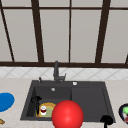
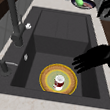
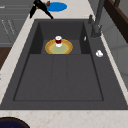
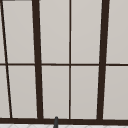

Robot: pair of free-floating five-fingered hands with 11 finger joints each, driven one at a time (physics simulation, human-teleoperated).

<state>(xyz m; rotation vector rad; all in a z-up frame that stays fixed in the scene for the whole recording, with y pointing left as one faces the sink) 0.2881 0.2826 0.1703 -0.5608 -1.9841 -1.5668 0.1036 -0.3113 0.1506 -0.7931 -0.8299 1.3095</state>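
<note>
My left hand hovers over the left part of the sink basin, open, its fingers straight and holding nothing. In the left side view the left hand points its fingers toward a yellow-rimmed plate on the basin floor. A small red and white cup stands upright on that plate. The left hand is also at the far end in the right side view. My right hand hangs open at the counter's front right, near a dark bowl. A big red ball fills the front middle.
The dark sink has its basin on the left and a flat drainboard on the right. A black faucet stands at the back edge. A blue plate lies on the left counter. The dark bowl holds something green. A window runs behind.
</note>
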